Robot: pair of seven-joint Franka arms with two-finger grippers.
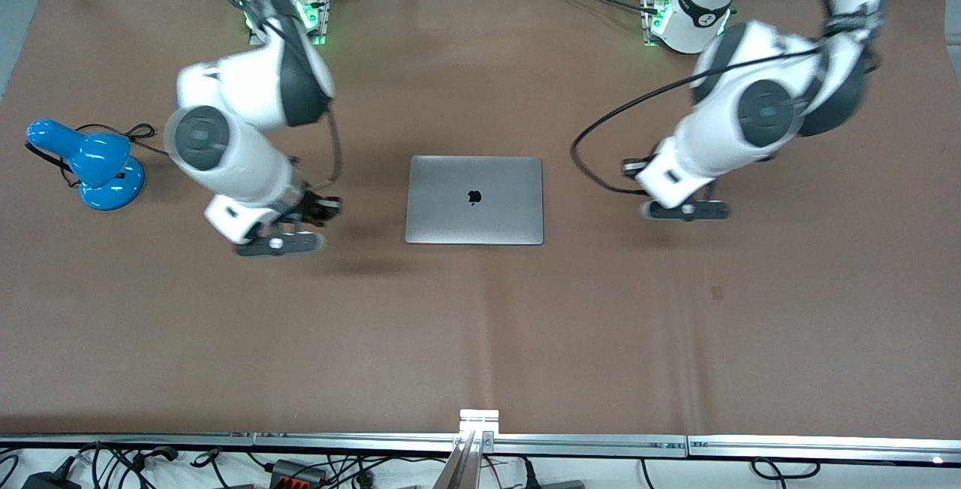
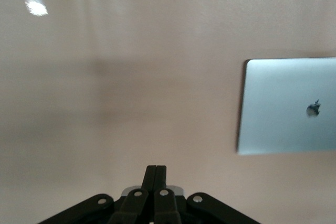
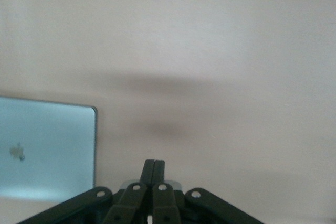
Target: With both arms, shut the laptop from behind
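A blue lamp [image 1: 90, 162] stood on the brown table [image 1: 480, 324] at the right arm's end, well apart from the laptop [image 1: 474, 200], with its black cord trailing beside it. Next along, the right arm [image 1: 240, 121] reached down from its green-lit base, and the right gripper [image 1: 279, 244] hung over bare table beside the laptop, toward the lamp's end; in the right wrist view its fingers [image 3: 154, 170] were pressed together with nothing between them, and the laptop's lid [image 3: 47, 150] showed off to one side. The laptop lay in the middle of the table, shut flat, its grey lid up with the black apple logo [image 1: 474, 197] showing. On from the laptop, the left arm [image 1: 758, 113] came down from its base with a black cable looping from it, and the left gripper [image 1: 685, 210] hung over bare table beside the laptop, toward the left arm's end. In the left wrist view its fingers [image 2: 156, 174] were likewise closed against each other and empty, with the laptop [image 2: 289, 106] lying clear of them.
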